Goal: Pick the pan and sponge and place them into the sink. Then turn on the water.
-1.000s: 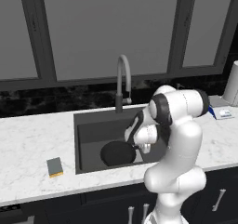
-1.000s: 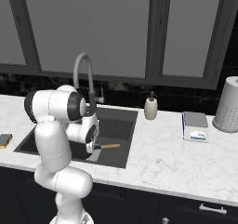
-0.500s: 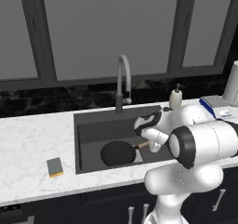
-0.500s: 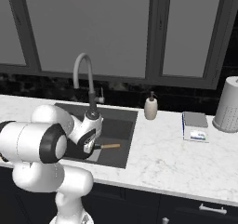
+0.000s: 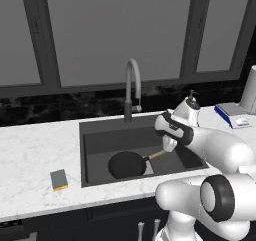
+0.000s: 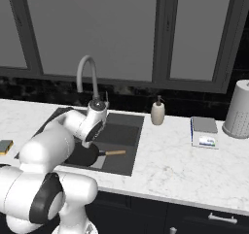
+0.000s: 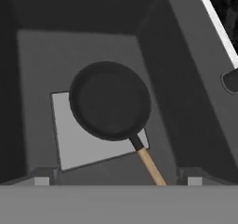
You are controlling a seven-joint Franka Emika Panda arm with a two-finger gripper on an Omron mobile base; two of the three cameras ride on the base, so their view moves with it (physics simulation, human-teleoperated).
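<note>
I see the round black frying pan with its short light-brown wooden handle (image 5: 128, 164) lying flat on the floor of the large dark grey recessed sink (image 5: 100, 141), resting partly over the lighter grey square plate (image 7: 79, 139) there. In my hand view the pan (image 7: 109, 100) sits just ahead of the camera, handle pointing back toward me. My white arm's two-finger gripper (image 5: 169, 146) hangs over the right part of the basin, just above the handle's end and apart from it; the jaws are spread wide open.

The small grey-green-over-yellow sponge (image 5: 59, 179) lies on the white marble counter (image 5: 30, 160) left of the sink, well apart from the gripper. The tall grey gooseneck faucet (image 5: 131, 89) stands behind the basin, with the beige soap dispenser bottle (image 6: 157, 111) to its right.
</note>
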